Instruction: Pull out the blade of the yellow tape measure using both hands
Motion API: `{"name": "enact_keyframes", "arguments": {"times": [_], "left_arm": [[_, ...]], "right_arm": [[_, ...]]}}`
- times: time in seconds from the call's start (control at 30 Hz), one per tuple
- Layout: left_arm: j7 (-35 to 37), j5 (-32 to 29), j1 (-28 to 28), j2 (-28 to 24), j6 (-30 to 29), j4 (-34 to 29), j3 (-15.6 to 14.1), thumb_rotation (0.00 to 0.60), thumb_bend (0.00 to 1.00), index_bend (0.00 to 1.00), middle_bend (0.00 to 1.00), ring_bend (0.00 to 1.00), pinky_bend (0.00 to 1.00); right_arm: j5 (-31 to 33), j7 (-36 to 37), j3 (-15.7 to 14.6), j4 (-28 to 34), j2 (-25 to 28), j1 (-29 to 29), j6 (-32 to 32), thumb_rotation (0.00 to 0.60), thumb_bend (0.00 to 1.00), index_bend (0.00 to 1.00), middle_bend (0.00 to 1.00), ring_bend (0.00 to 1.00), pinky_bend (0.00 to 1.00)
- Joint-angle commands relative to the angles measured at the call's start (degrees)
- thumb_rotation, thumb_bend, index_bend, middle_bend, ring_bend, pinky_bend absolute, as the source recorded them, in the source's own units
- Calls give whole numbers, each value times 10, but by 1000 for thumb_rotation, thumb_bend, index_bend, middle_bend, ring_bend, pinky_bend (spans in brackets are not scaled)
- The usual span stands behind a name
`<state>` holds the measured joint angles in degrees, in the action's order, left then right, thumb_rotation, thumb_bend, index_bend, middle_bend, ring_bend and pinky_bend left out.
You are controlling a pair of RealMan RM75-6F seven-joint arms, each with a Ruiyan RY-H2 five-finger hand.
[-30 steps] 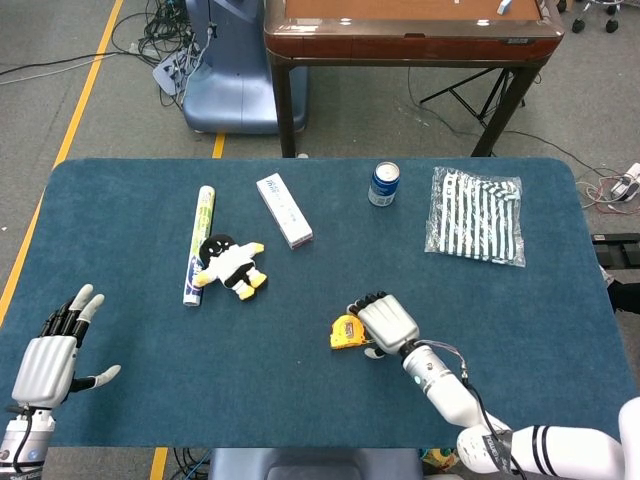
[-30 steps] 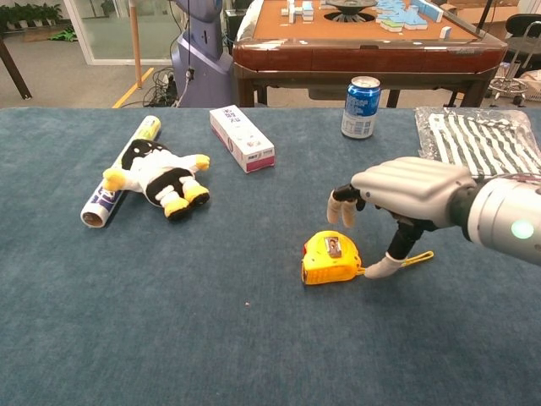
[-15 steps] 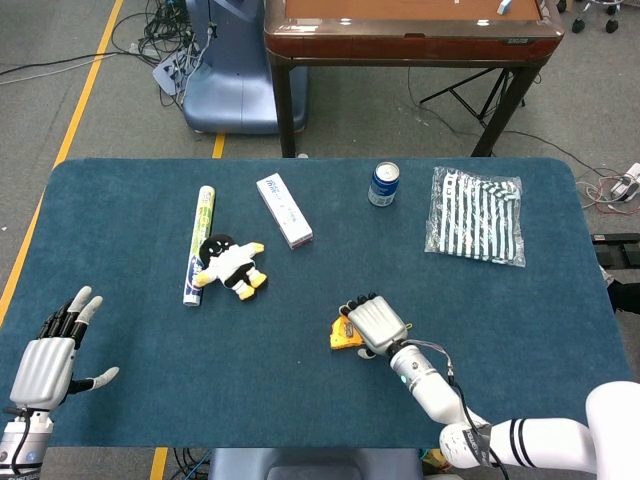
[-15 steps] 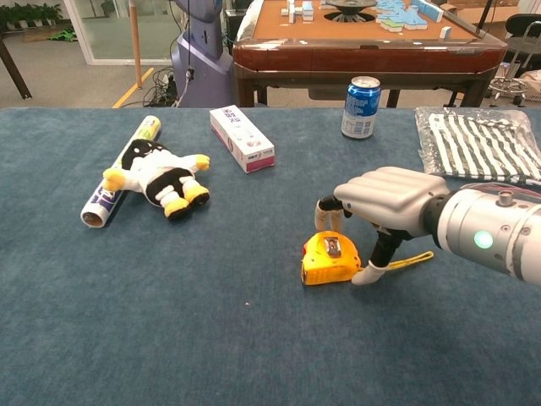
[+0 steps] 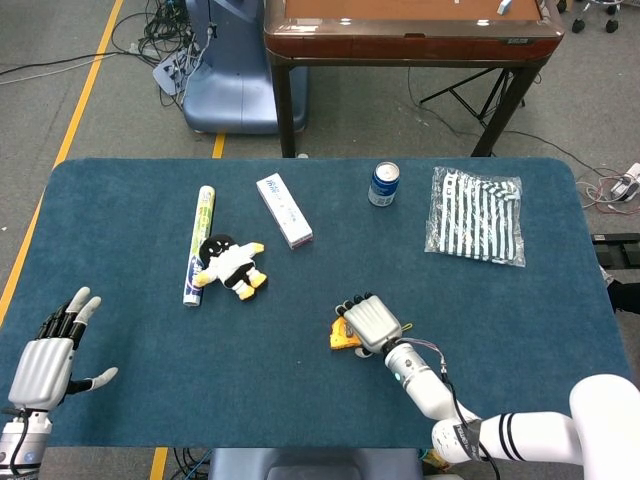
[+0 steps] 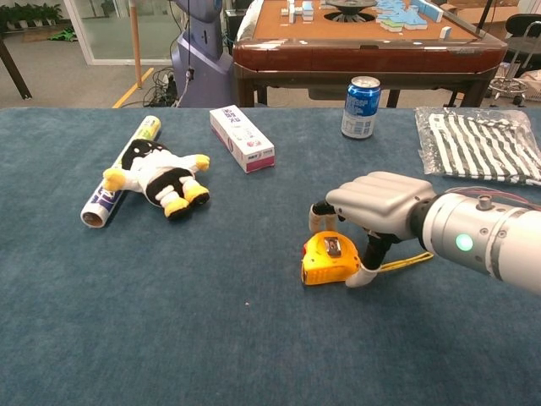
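Near the front middle of the blue felt-covered table (image 5: 520, 350), the right robot hand (image 6: 376, 203) arches over the yellow tape measure (image 6: 330, 259), its fingertips (image 6: 319, 219) touching the far side of the case and the thumb down at the near right corner, so it is around the case but not gripping it yet. The tape measure lies flat on the table, with a thin yellow strap trailing to the right under the wrist. Far off at the table's front left corner, the left robot hand (image 5: 45, 365) is released, palm down, fingers spread and holding nothing. Further back lie a black-and-white plush penguin with yellow feet (image 6: 158, 178) touching a rolled paper tube (image 6: 121, 171), a white and pink rectangular carton (image 6: 242, 137), an upright blue drinks can (image 6: 361, 106) and a striped black-and-white cloth in clear wrap (image 6: 482, 142).
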<state>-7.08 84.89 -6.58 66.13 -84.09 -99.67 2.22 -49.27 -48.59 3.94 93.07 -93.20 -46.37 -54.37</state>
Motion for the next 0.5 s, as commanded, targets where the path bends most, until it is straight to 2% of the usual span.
{"name": "enact_keyframes", "arguments": {"times": [0.03, 0.13, 0.37, 0.5], "left_arm": [[0, 0, 0, 0, 1, 0, 0, 600, 51, 88, 24, 12, 92], [2, 1, -1, 0, 2, 1, 0, 600, 51, 88, 24, 12, 92], [7, 1, 0, 0, 0, 4, 1, 600, 51, 88, 24, 12, 92], [8, 2, 0, 0, 0, 5, 1, 600, 50, 88, 24, 12, 92]], "right_arm": [[4, -3, -2, -1, -3, -4, -2, 600, 209, 273, 329, 254, 294], [11, -8, -4, -4, -7, -9, -4, 600, 212, 273, 330, 254, 294], [20, -10, -7, -11, -14, -17, -12, 600, 322, 276, 367, 257, 295], [20, -9, -8, -17, -18, -21, -14, 600, 398, 334, 417, 285, 295]]}}
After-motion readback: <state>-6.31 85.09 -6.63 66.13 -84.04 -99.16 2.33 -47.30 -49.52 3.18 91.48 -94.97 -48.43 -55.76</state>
